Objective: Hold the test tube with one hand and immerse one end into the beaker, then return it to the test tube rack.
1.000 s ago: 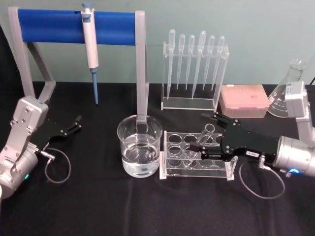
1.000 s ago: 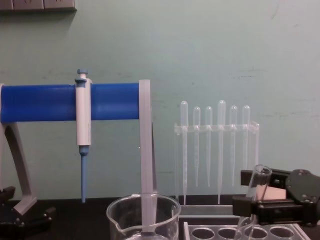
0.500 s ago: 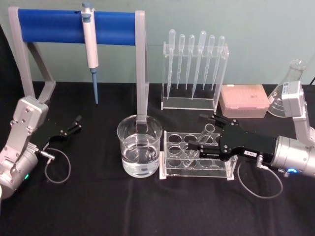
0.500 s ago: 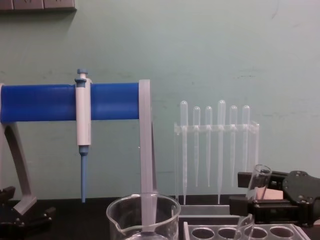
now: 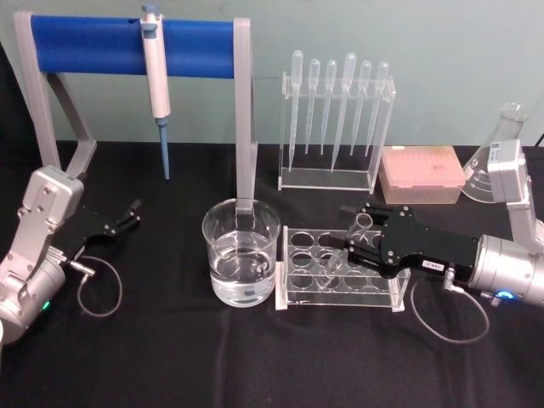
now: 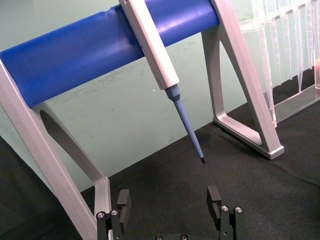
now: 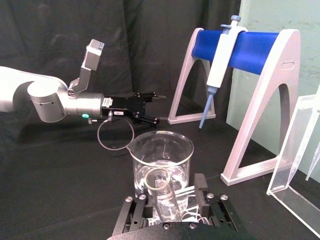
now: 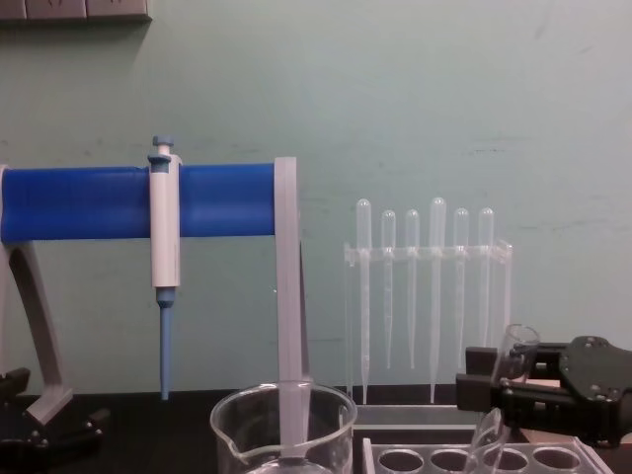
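Note:
The test tube (image 5: 358,227) leans in the clear rack (image 5: 340,291), its rim up and tilted to the right. My right gripper (image 5: 348,229) is level with the tube's upper part, one finger on each side of it. In the right wrist view the tube's rim (image 7: 156,181) lies between the fingers (image 7: 201,190), with a gap on one side, so the gripper (image 7: 167,197) is open. The beaker (image 5: 241,253), part full of clear liquid, stands just left of the rack. My left gripper (image 5: 127,217) rests open at the far left.
A white-and-blue pipettor (image 5: 155,72) hangs on the blue-barred stand (image 5: 93,38) behind the beaker. At the back stand a rack of plastic pipettes (image 5: 336,119), a pink tip box (image 5: 422,174) and a glass flask (image 5: 501,157).
My right gripper has slid left along the rack until its fingers flank the tube, and they have drawn closer together. The tube leans as before. My left arm has not moved.

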`<action>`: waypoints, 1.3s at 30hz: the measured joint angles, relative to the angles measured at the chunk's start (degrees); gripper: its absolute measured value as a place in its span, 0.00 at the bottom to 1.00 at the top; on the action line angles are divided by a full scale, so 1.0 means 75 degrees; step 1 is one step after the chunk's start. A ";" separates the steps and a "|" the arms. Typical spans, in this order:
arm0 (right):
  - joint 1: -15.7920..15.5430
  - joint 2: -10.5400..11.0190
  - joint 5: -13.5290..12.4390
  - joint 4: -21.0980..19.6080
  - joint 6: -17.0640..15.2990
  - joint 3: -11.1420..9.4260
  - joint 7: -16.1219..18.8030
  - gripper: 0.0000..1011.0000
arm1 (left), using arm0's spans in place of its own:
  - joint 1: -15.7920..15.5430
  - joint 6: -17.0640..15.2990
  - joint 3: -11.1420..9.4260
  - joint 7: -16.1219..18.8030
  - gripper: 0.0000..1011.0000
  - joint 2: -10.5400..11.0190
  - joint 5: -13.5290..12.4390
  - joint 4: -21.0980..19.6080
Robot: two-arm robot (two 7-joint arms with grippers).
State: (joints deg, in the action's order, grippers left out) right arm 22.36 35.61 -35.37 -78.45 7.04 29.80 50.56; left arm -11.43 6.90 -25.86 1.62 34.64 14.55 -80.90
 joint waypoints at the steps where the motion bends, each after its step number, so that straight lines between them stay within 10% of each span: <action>1: -0.0001 0.0001 0.0000 -0.0001 0.0001 -0.0001 0.0000 0.48 | 0.0000 0.0000 -0.0001 0.0000 0.99 0.0000 0.0000 0.0000; 10: -0.0005 0.0007 -0.0001 -0.0008 0.0003 -0.0007 0.0000 0.22 | 0.0000 0.0000 -0.0001 0.0000 0.99 0.0000 0.0000 0.0000; 25: 0.0112 0.0093 0.0066 -0.0115 -0.0137 0.0025 -0.0050 0.22 | 0.0000 0.0000 0.0000 0.0000 0.99 0.0000 0.0000 0.0000; 39: 0.1071 0.0462 0.0017 -0.0618 -0.1310 0.0316 0.0155 0.22 | 0.0000 0.0000 -0.0001 0.0000 0.99 0.0000 0.0000 0.0000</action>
State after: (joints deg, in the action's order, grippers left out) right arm 30.39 39.07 -35.24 -83.08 -2.79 32.17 51.72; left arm -11.43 6.91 -25.86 1.62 34.65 14.55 -80.90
